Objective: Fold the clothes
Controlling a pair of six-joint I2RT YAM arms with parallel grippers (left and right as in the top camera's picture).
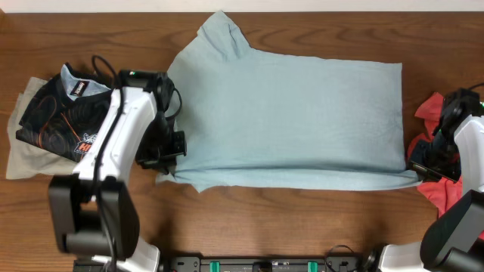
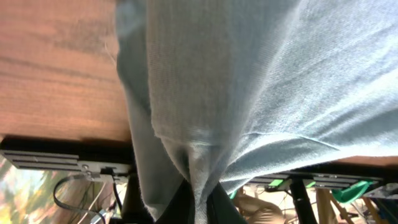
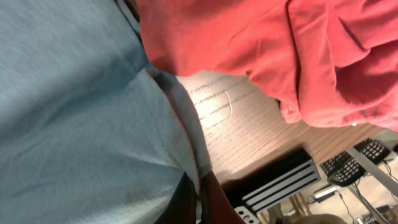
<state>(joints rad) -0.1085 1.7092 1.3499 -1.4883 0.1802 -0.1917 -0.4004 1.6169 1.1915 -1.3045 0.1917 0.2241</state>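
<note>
The pale blue-grey T-shirt (image 1: 295, 121) lies spread across the middle of the wooden table, one sleeve pointing to the back. My left gripper (image 1: 170, 155) is shut on its near left corner; in the left wrist view the cloth (image 2: 249, 81) bunches down into the pinched jaws (image 2: 202, 208). At the near right corner my right gripper (image 1: 420, 170) is shut on the hem. The right wrist view shows the shirt (image 3: 74, 112) running into that gripper (image 3: 200, 199). A coral-red garment (image 1: 435, 109) (image 3: 261, 43) lies crumpled under and beside the right arm.
A black top with orange lines (image 1: 57, 117) rests on a beige garment (image 1: 26, 159) at the left edge. A black rail (image 1: 265, 264) runs along the table's front edge. Bare wood (image 1: 302, 219) shows in front of the shirt.
</note>
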